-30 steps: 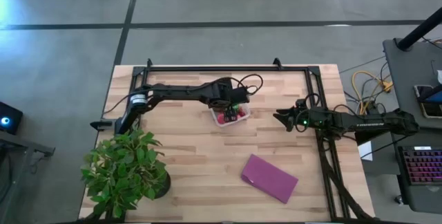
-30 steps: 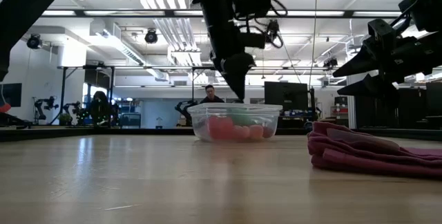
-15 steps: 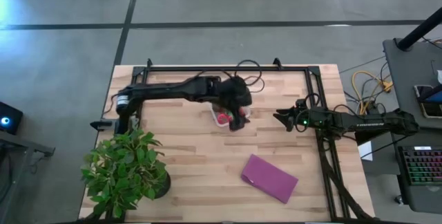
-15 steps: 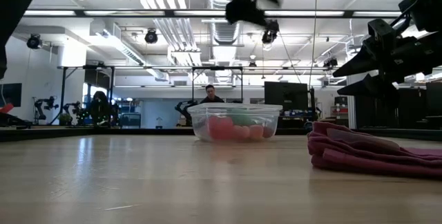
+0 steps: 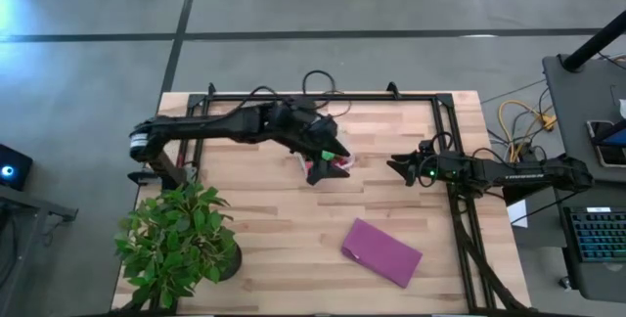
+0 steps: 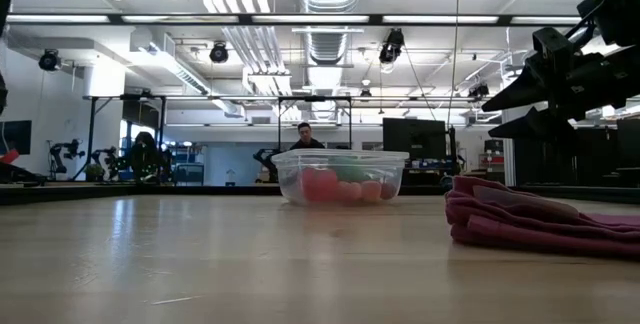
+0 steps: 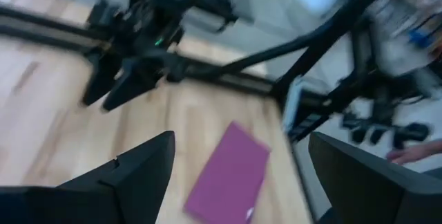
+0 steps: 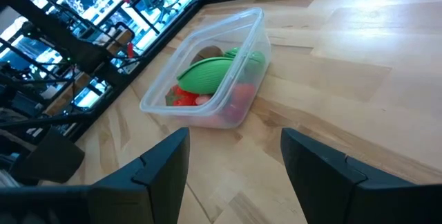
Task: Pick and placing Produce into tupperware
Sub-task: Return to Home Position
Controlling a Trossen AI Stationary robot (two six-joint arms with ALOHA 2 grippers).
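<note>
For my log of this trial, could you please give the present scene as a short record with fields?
container: tupperware, standing on the table
contents: green pod, red pieces, brown ball, all inside
left end effector: open, holds nothing, high above the tupperware
right end effector: open, holds nothing, apart from the tupperware, to its right in the high view
other items: purple cloth and potted plant, both apart from the tupperware
</note>
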